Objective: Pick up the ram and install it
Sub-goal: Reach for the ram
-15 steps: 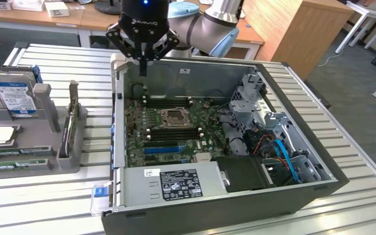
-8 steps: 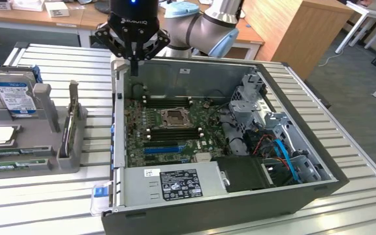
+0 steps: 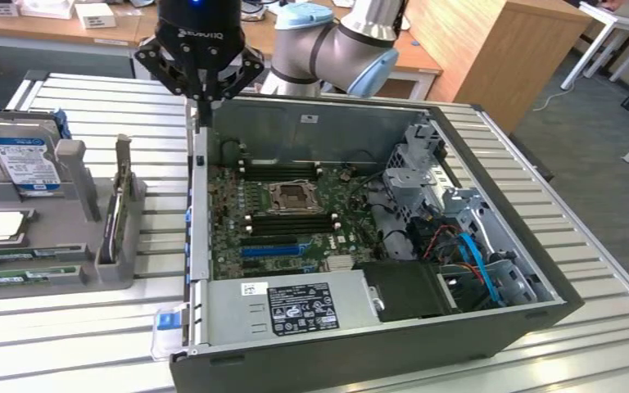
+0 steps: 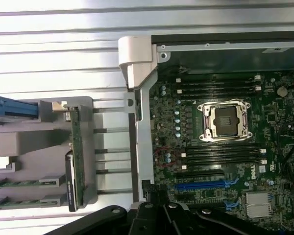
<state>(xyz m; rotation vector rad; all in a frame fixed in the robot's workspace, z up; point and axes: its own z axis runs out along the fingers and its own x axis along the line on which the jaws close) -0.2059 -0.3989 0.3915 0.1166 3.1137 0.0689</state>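
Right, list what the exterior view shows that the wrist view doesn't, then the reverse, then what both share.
Exterior view adds: the hard drive's blue-white label, the power supply and the arm's grey-blue joint.
Wrist view adds: the case's white corner piece.
Shared: the shut gripper over the case's edge, the empty processor socket, the blue slot, and the ram standing in the grey holder.

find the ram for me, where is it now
The ram stands on edge in the grey holder on the exterior view's left, in the two long slots at the holder's front.
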